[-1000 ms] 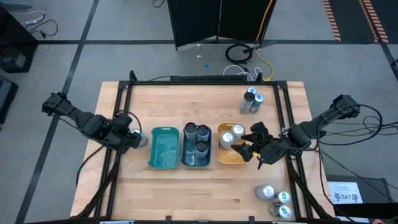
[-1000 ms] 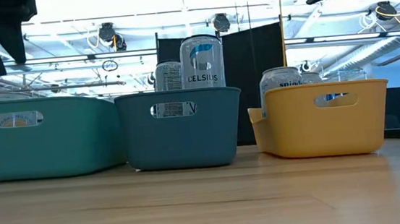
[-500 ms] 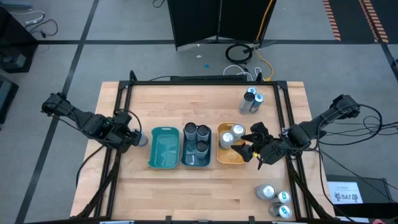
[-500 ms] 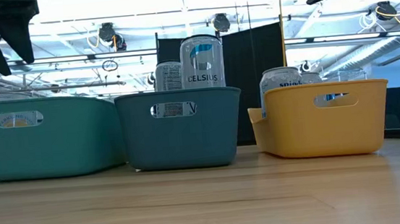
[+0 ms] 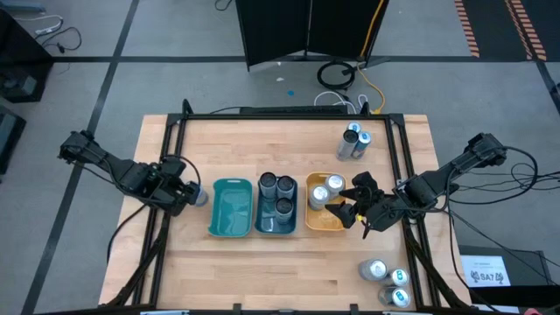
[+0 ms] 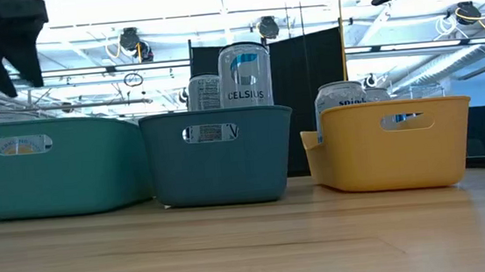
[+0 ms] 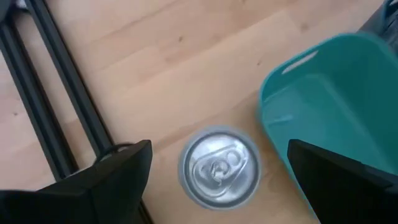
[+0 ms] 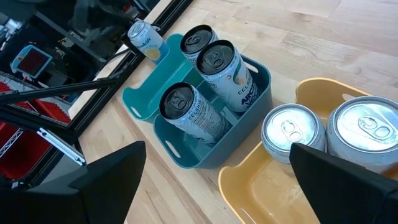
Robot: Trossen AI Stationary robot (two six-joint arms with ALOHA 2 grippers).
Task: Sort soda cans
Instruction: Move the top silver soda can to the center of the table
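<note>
A silver soda can (image 7: 219, 168) stands upright on the wood just left of the empty teal tray (image 5: 229, 184). My left gripper (image 7: 214, 152) hangs open above it, with one finger on each side of the can and clear of it. My right gripper (image 5: 352, 208) hovers open over the right end of the orange tray (image 5: 325, 224), which holds two cans (image 8: 326, 134). The blue tray (image 5: 260, 210) holds three cans (image 8: 208, 74).
Three cans (image 5: 353, 143) stand at the table's far right and three cans (image 5: 387, 280) at its near right corner. A black frame rail (image 7: 68, 118) runs along the table's left side close to the lone can. Bare wood lies in front of the trays (image 6: 234, 242).
My left gripper has tipped a little above the lone can without leaving its place. The can and the trays stand as before, and my right arm has kept still.
</note>
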